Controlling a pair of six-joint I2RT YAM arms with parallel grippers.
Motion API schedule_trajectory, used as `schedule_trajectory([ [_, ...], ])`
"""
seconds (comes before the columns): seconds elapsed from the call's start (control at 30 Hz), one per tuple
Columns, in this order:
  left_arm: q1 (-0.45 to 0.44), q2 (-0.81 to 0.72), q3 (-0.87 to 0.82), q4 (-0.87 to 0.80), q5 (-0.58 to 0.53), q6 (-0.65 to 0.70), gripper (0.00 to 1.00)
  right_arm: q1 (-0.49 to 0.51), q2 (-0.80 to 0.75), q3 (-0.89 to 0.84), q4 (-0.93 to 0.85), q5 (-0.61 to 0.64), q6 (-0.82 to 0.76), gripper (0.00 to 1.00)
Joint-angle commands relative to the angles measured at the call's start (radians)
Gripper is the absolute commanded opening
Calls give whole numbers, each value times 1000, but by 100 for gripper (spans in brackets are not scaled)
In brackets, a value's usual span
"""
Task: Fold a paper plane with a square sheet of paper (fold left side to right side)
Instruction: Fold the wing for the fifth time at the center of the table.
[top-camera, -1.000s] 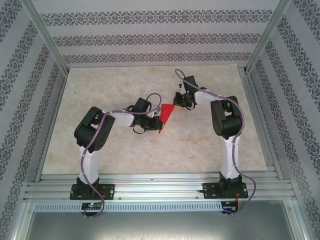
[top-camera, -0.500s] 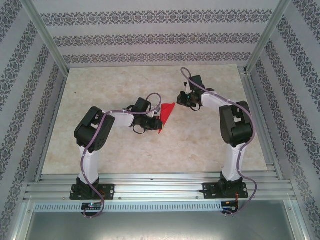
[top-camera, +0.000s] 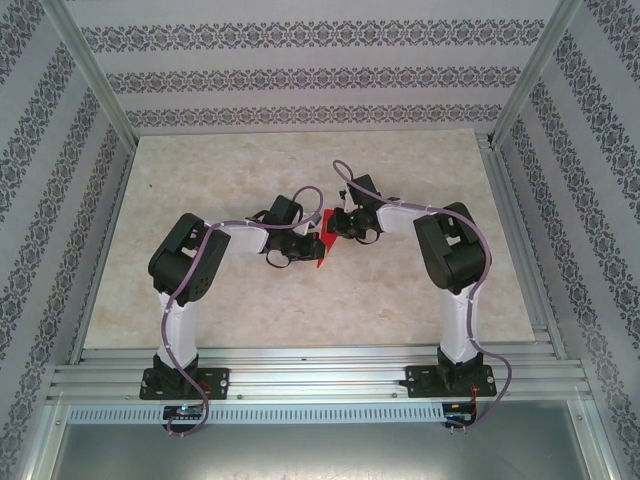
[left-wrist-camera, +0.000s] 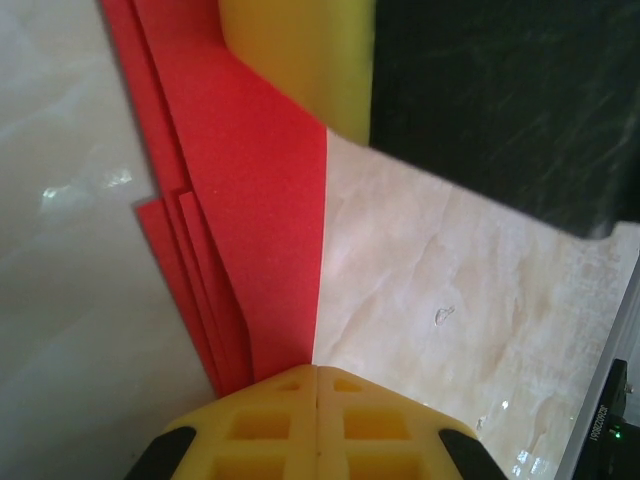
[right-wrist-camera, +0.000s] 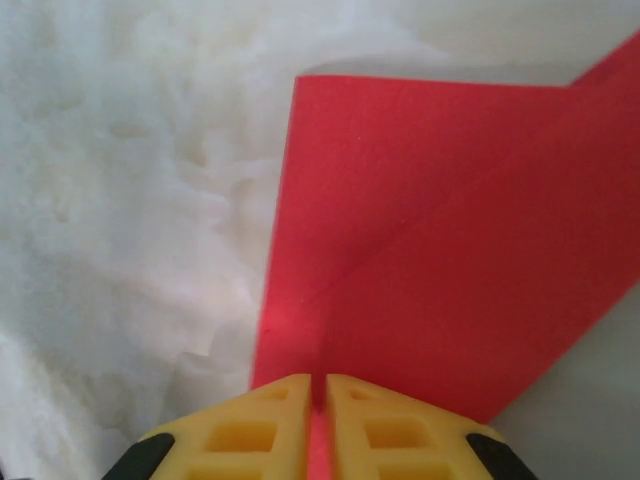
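Note:
The red sheet of paper (top-camera: 320, 256) lies on the table between the two arms, folded into a narrow, pointed, layered paper plane shape. My left gripper (top-camera: 312, 245) is shut, its yellow tips (left-wrist-camera: 316, 372) pinching the paper's (left-wrist-camera: 260, 200) long straight edge between them. My right gripper (top-camera: 330, 228) is over the wide far end of the paper. Its jaws (right-wrist-camera: 320, 385) are all but shut, leaving a thin slit through which red paper (right-wrist-camera: 450, 250) shows. One of the right gripper's yellow fingers (left-wrist-camera: 300, 50) is at the top of the left wrist view.
The tabletop (top-camera: 420, 290) is pale marble-patterned board. Aluminium rails (top-camera: 310, 365) run along its near edge, and posts and patterned walls close it in. The right arm's black body (left-wrist-camera: 500, 100) takes up the upper right of the left wrist view.
The right arm swung left and nearer, bringing its gripper from off to the paper's right onto its wide end. The left arm and the paper stayed put.

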Motion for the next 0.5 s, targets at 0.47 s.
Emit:
schedule_trajectory([
  [0.47, -31, -48, -157, -316, 13, 113, 5, -10, 105, 130, -161, 99, -24, 14],
])
